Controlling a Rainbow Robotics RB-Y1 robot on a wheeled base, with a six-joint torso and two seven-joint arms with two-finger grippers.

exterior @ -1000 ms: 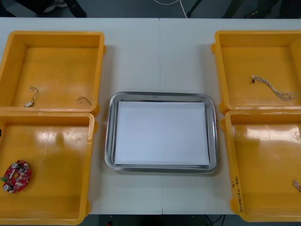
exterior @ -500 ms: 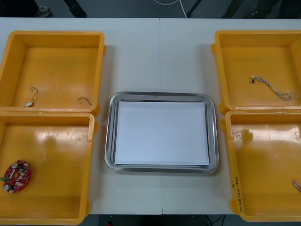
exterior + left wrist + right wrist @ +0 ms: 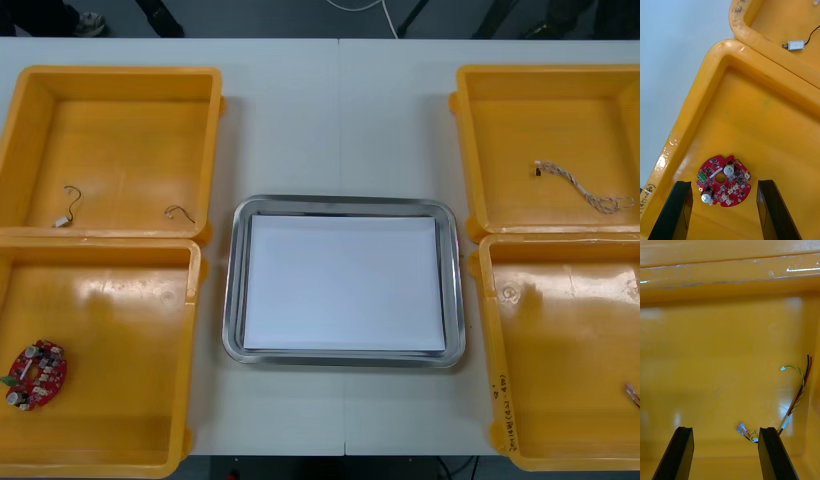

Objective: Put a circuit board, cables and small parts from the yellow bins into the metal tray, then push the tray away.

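Overhead, a light table [image 3: 340, 120] bears 4 yellow bins [image 3: 214, 150] flanking the white-lined metal tray [image 3: 232, 280], with dark floor [image 3: 250, 15] beyond. The left gripper [image 3: 724, 183], fingers wide, hangs over the red circuit board [image 3: 720, 179]. The right gripper [image 3: 725, 429], equally wide, hangs over a red and yellow cable [image 3: 799, 393]. Nothing on the table has moved since 1.0 s ago.

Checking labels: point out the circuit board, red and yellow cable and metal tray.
circuit board [image 3: 723, 184], left wrist view, red face
red and yellow cable [image 3: 798, 397], right wrist view, mid-length
metal tray [image 3: 232, 290], front view, left rim
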